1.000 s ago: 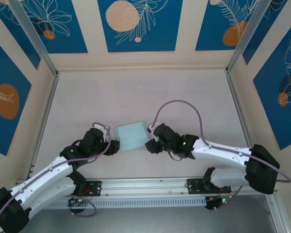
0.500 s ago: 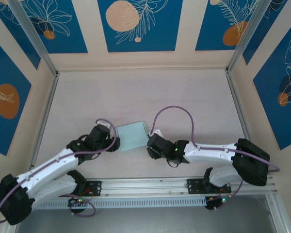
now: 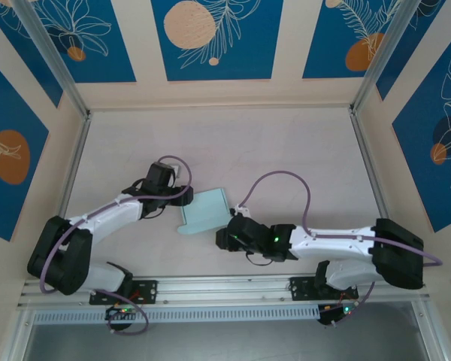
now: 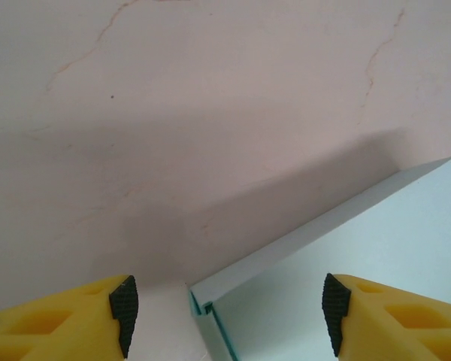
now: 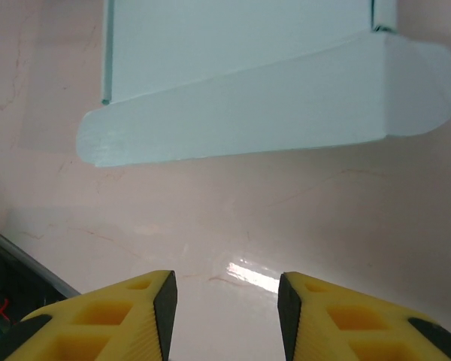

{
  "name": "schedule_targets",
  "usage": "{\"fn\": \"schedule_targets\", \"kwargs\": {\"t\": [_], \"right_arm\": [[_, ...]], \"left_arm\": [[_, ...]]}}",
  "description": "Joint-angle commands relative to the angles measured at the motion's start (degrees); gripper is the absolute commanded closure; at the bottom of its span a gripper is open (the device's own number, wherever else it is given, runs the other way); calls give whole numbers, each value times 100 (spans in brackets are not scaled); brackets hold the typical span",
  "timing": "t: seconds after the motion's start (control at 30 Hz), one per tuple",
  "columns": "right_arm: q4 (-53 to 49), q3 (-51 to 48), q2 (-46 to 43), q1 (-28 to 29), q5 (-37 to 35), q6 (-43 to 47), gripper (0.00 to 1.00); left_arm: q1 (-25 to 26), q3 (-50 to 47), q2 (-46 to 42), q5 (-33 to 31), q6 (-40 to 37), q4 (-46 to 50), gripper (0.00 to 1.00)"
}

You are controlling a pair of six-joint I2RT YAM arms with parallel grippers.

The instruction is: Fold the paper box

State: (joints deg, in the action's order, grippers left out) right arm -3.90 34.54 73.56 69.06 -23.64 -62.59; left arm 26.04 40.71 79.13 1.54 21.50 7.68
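Top external: the paper box (image 3: 203, 211) is laid on the bench (image 3: 286, 150) between the left end effector (image 4: 227, 308) and right end effector (image 5: 225, 301), both held apart, empty. The box could be shoved away if bumped sideways.

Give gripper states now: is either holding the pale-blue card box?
Left gripper: open, holding nothing, at a corner of the pale-blue thin-card box.
Right gripper: open, empty, short of the box's flap.

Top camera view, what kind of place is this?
Probably a robot test cell: a table boxed in by aluminium posts and blue patterned panels, left arm and right arm mounted on a rail at its near edge, a paper box between them.
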Motion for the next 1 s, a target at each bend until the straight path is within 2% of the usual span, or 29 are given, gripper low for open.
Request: {"fn": "schedule_targets", "kwargs": {"t": [0.0,0.1,0.3,0.43,0.73,0.97], "right_arm": [[1083,-193,389,-20,200,-637,57],[1982,-375,783,-178,409,-838,56],[2944,-396,1390,-257,343,-1060,42],[3539,-498,1596,-313,314,-1035,43],[3099,-326,1568,-461,158,-973,43],[3283,-227,1679,-573,285,-742,54]], "left_arm": [[-153,104,234,278,-140,-217,36],[-253,128,486,431,-132,-345,38],[-292,246,897,527,-162,-418,39],[-310,259,971,514,-189,-422,39],[-334,277,1006,575,-198,-408,39],[-333,374,1142,680,-221,-386,39]]}}
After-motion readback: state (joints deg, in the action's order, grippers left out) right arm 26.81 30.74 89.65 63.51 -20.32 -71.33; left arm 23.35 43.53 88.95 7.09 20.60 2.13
